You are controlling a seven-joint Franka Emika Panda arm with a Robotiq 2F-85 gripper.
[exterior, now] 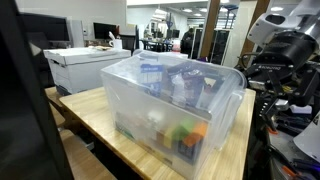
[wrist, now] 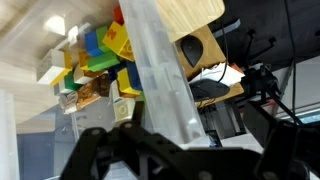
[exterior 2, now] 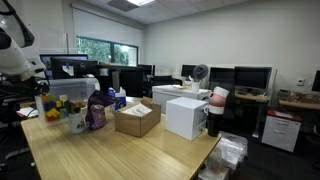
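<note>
**Claw.** The wrist view shows the claw (wrist: 172, 150) at the lower edge of the frame. Its black fingers are spread wide and pinch nothing. The upright wall of the clear bin (wrist: 160, 70) runs up the frame between them. Whether a finger touches that wall cannot be told.

**Location of the bin.** The clear bin (exterior: 135, 100) stands on the wooden counter (exterior: 92, 112), just beside the dark arm (exterior: 290, 55).

**Differences between views.**
- An exterior view gives the bin's full form: rectangular, translucent plastic, with rounded corners, a rolled rim and smooth glossy walls. The contents are blurred through the wall. Coloured blocks (exterior: 185, 135) lie at the bottom, and through the walls show blue-and-white items behind the bin that are too indistinct to name.
- Only the wrist view resolves the coloured blocks (wrist: 100, 50) as hard-edged bricks. They are yellow, green, blue and red, heaped against the inside of the wall. Pale wood grain of the counter (wrist: 185, 15) shows behind them.
- Only an exterior view shows the length of the counter (exterior 2: 130, 155). The clear bin (exterior 2: 58, 108) stands at one end, below the arm (exterior 2: 15, 50). Next along are a purple bag (exterior 2: 96, 112), an open cardboard box (exterior 2: 137, 120) and a white box (exterior 2: 187, 117).

The claw can be made out in an exterior view, beside the bin.
</note>
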